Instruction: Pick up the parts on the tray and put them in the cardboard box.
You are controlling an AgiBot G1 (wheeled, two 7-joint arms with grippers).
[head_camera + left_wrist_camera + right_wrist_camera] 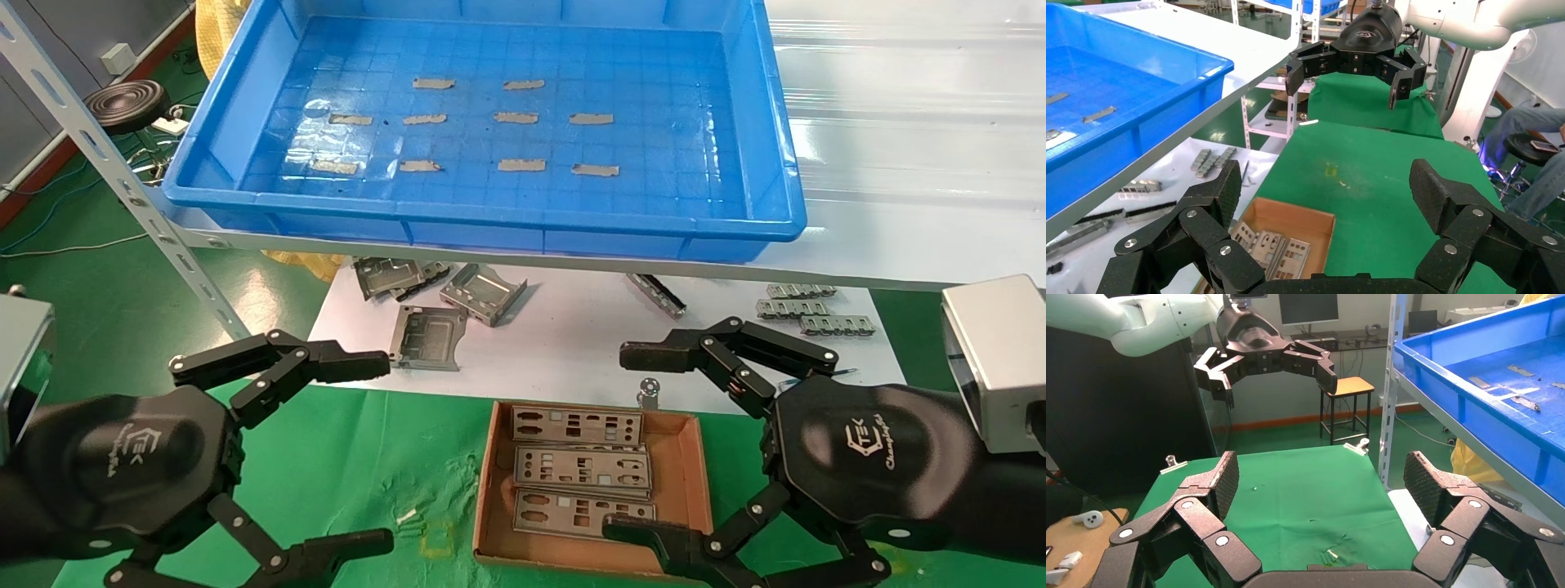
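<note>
Head view shows the tray [768,122] as the largest item, a blue bin on the white shelf [899,122] at the far side. Its grid floor carries only small grey tape strips [433,83].

Below the shelf edge lies a white sheet [572,343] with bent grey brackets [482,292] and, toward the right, a few short ridged metal pieces [801,309]. Nearer the robot, a green cloth [343,457] covers the work surface.

The left gripper [384,449] hovers above the green cloth to the left of the cardboard box [695,482], with its fingers spread wide and nothing between them. The right gripper [633,441] hovers at the right side of the box, partly above it, likewise spread wide and empty (one fingertip overlaps the near right corner of the box in this view).

The cardboard box sits on the green cloth between the two grippers, its far edge at the white sheet. More than three parts [582,469] lie flat inside it, side by side and slightly overlapping, long edges running left to right. In the left wrist view the same box [1315,219] and parts [1272,248] appear beyond the wide-set fingers [1226,190].
</note>
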